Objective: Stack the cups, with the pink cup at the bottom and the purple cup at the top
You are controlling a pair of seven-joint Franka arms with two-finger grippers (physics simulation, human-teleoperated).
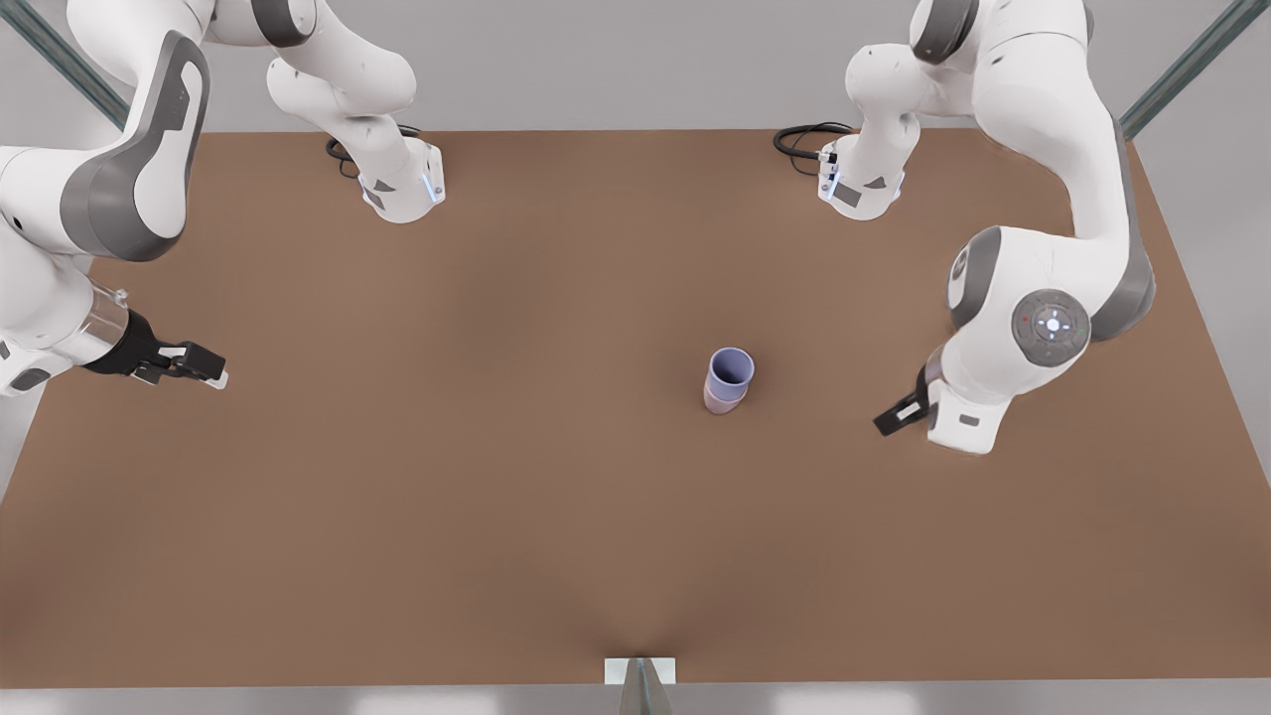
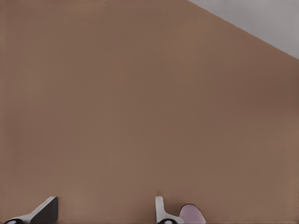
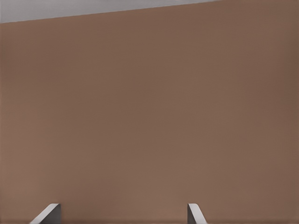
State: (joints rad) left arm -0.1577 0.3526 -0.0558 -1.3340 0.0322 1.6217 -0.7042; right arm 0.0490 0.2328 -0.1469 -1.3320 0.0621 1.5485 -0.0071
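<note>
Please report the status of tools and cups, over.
Left tool open, near pink cup. Right tool open, far off. Purple cup sits inside pink cup. Nothing in the way.

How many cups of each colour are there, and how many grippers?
Matte blue-violet tapered cup, nested on top: 1
Matte dusty-pink tapered cup, underneath: 1
Grippers, jaws apart, both away from the stack: 2 (left gripper at the front view's right, right gripper at the front view's left)
Total: 4

Looks down past the right gripper [image 3: 122, 215], two pale fingertips [image 3: 47, 213] spread wide apart with nothing between them, onto bare brown table [image 3: 149, 116]; beyond the table's far edge lies a grey floor [image 3: 70, 8].
</note>
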